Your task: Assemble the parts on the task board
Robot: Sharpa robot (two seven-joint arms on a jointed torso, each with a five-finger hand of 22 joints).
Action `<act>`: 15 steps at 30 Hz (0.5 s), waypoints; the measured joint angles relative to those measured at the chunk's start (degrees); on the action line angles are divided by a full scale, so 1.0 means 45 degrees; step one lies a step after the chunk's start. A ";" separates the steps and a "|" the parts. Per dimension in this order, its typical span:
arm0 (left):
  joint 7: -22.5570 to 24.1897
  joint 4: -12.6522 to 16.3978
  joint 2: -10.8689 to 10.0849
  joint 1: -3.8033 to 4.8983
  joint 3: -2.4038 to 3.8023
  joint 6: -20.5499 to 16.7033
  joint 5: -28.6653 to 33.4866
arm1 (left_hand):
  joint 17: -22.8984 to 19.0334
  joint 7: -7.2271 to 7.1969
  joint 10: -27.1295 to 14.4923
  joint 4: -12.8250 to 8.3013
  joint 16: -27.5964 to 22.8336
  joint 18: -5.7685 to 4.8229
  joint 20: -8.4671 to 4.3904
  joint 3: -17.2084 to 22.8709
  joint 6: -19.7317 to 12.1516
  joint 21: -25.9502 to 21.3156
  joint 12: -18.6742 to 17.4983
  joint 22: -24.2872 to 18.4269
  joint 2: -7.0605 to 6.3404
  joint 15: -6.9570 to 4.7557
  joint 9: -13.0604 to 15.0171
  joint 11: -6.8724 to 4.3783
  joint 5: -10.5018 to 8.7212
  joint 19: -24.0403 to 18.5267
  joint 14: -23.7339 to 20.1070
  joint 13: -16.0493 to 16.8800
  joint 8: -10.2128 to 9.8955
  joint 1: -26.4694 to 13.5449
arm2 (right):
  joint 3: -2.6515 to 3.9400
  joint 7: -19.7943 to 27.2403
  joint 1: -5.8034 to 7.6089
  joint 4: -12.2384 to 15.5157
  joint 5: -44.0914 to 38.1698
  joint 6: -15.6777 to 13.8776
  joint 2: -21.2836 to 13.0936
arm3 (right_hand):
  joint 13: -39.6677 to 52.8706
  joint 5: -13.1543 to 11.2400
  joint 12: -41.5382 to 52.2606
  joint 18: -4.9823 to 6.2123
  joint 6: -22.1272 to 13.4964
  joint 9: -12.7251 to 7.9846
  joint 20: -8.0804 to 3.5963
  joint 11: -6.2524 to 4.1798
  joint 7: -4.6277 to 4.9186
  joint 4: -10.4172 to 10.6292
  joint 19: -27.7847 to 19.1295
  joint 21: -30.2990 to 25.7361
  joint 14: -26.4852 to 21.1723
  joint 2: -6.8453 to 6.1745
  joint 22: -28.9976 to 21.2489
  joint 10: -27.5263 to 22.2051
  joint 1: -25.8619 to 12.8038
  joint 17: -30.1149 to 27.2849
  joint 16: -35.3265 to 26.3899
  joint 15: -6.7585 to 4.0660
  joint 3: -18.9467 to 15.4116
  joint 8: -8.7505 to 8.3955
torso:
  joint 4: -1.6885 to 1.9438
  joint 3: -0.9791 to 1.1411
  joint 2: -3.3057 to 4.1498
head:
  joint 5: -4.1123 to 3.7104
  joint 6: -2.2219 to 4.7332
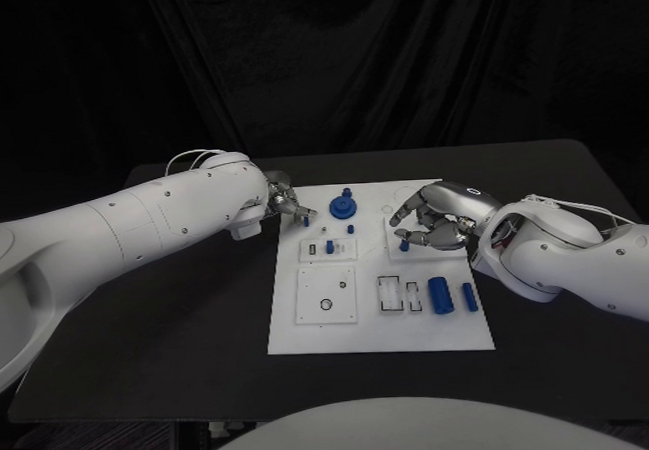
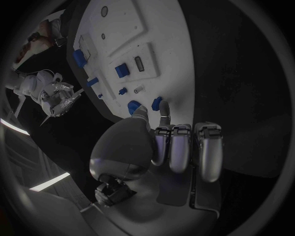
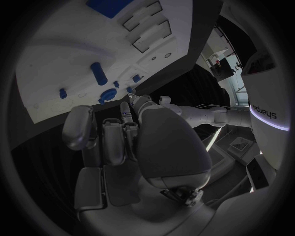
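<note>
Both hands work the far end of the task board, left hand hovering over a small blue part, right hand curled, contents unclear; these light, rigid, slippery-looking pieces probably want fingertip pinches on their sides.

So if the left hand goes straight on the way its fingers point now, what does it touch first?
Probably the small blue part standing at the far end of the task board; the left hand points almost straight down toward it at the board's far left corner. Depth is unclear, so it might pass beside it.
</note>
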 measured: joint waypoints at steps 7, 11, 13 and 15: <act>-0.0062 -0.0017 0.0001 -0.0062 -0.0004 0.0037 0.0001 | 0.0000 0.0017 0.0047 0.0000 0.0000 0.0001 0.0000 0.0000 -0.0017 0.0000 0.0000 0.0000 0.0000 -0.0001 0.0005 0.0046 0.0030 0.0000 0.0000 0.0001 -0.0047 0.0000 | 0.0000 -0.0030 0.0000 0.0000 0.0000 0.0043 -0.0001 | 0.0010 0.0000 0.0000 0.0001 0.0000 -0.0012 0.0000 0.0000 0.0000 0.0000 0.0000 -0.0059 0.0000 0.0000 0.0000 0.0000 0.0000 0.0000 0.0000 0.0000 0.0000 0.0000 | 0.0001 0.0000 0.0000 | -0.0005 0.0000; -0.0084 -0.0017 0.0000 -0.0063 -0.0004 -0.0051 0.0001 | 0.0000 0.0017 0.0047 -0.0034 0.0000 0.0000 0.0045 0.0035 -0.0017 0.0000 0.0001 0.0000 0.0001 -0.0001 0.0042 0.0048 0.0098 -0.0046 0.0000 0.0002 -0.0047 0.0139 | 0.0000 -0.0046 0.0000 0.0000 0.0001 0.0079 -0.0005 | 0.0010 -0.0001 0.0000 0.0000 0.0000 -0.0012 0.0000 0.0000 0.0000 0.0000 0.0000 -0.0059 0.0000 0.0000 0.0000 0.0000 0.0000 0.0000 0.0000 0.0000 -0.0001 0.0000 | 0.0001 0.0000 0.0000 | -0.0006 0.0000; -0.0090 -0.0017 -0.0003 -0.0065 -0.0003 -0.0095 0.0001 | 0.0000 0.0017 0.0047 -0.0034 0.0000 0.0001 0.0045 0.0035 -0.0017 0.0000 0.0001 0.0000 0.0015 -0.0001 0.0042 0.0048 0.0143 -0.0046 0.0000 0.0004 -0.0047 0.0152 | 0.0000 -0.0052 0.0000 0.0000 0.0001 0.0094 -0.0004 | 0.0009 -0.0001 0.0000 -0.0001 0.0000 -0.0012 0.0000 0.0000 0.0000 0.0000 0.0000 -0.0059 0.0000 0.0000 0.0000 0.0000 0.0000 0.0000 0.0000 0.0000 -0.0001 0.0000 | 0.0001 -0.0001 0.0000 | -0.0020 0.0000; -0.0094 -0.0010 -0.0007 -0.0067 -0.0002 -0.0144 0.0002 | 0.0000 0.0017 0.0047 -0.0034 0.0000 0.0001 0.0045 0.0035 -0.0017 0.0000 0.0001 0.0000 0.0014 -0.0001 0.0042 0.0048 0.0143 -0.0046 0.0000 0.0004 -0.0046 0.0152 | 0.0000 -0.0060 0.0000 -0.0001 0.0001 0.0112 0.0000 | 0.0009 -0.0001 0.0000 0.0000 -0.0001 -0.0011 0.0000 0.0000 0.0000 0.0000 0.0000 -0.0058 0.0000 0.0000 0.0000 0.0000 -0.0001 0.0000 0.0000 0.0000 0.0000 0.0000 | 0.0002 -0.0001 0.0000 | -0.0023 0.0000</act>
